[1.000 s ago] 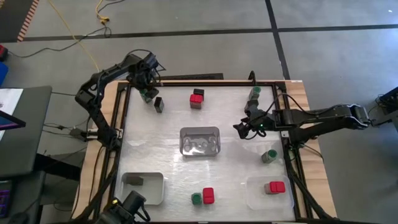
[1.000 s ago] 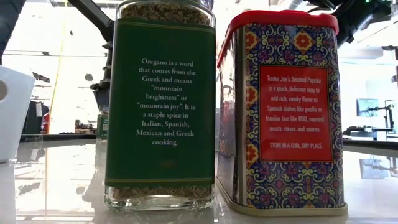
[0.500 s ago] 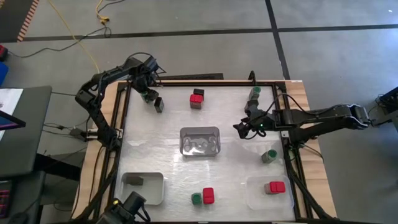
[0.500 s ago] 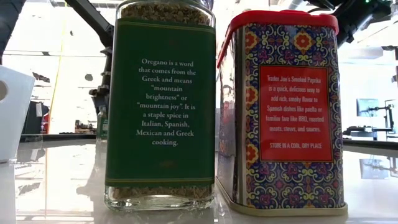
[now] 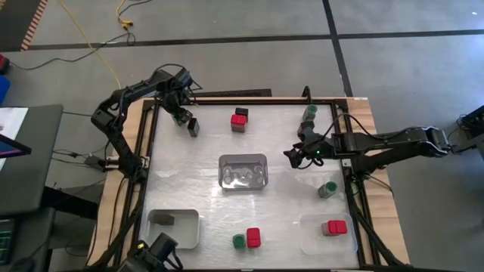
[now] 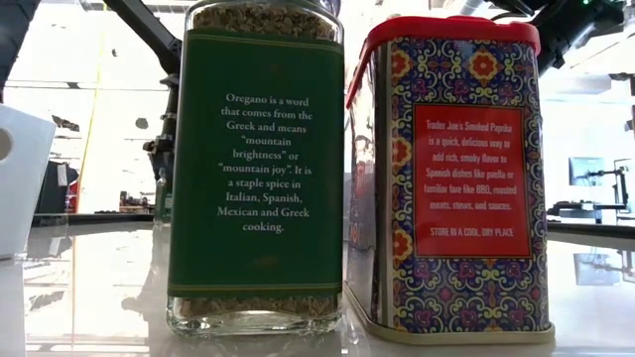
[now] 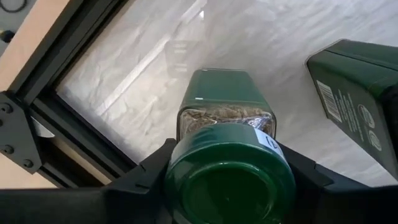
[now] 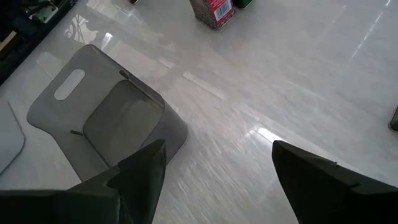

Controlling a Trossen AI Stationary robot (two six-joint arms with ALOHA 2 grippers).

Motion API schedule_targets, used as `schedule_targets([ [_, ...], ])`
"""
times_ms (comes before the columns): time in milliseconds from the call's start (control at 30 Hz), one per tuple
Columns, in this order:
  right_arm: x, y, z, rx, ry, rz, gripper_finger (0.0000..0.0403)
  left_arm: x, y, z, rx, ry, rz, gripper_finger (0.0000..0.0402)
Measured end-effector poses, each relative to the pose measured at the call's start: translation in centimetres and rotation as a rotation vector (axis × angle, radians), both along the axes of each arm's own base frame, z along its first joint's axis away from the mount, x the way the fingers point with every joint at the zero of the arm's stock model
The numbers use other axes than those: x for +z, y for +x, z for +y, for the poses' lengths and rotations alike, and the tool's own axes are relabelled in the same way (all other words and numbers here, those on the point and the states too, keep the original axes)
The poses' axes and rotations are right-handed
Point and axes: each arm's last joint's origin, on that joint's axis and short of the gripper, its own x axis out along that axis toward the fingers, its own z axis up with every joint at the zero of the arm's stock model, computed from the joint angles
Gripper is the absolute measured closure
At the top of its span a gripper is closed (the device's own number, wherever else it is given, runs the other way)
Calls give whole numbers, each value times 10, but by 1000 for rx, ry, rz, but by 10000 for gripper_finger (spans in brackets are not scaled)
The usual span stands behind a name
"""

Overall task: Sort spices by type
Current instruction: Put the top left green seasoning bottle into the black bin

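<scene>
Left wrist view: left gripper pinches green-lidded jar, long axis pointing away; right gripper spread.

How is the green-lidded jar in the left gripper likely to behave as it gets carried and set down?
The green-lidded jar looks like glass filled with dried herbs, so probably light but breakable if dropped. The left gripper is shut on it at the smooth round lid, so it might twist or slip. It is tall for its base, so it could tip, perhaps against the dark tin close by.
</scene>
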Motion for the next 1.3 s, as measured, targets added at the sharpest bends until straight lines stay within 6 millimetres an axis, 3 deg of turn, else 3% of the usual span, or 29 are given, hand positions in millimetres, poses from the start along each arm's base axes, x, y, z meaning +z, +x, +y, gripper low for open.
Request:
schedule_targets([
  [133,0,0,0,-1,-1,0,85,7,-3,-3,-3,29,12,209],
  [300,0,0,0,-2,-2,0,85,35,-11,-20,28,70,-15,209],
  [467,0,0,0,-1,-2,1,85,79,-13,-54,42,204,-174,209],
  [667,0,0,0,0,-4,4,85,125,-10,-110,24,293,-454,209],
  [967,-2,-2,0,5,-9,31,85,158,42,-174,-116,301,-676,209],
  [1167,-2,-2,1,8,-8,39,85,174,88,-208,-342,284,-687,209],
  [1300,-3,-2,4,24,-9,43,85,174,117,-225,-465,251,-650,209],
])
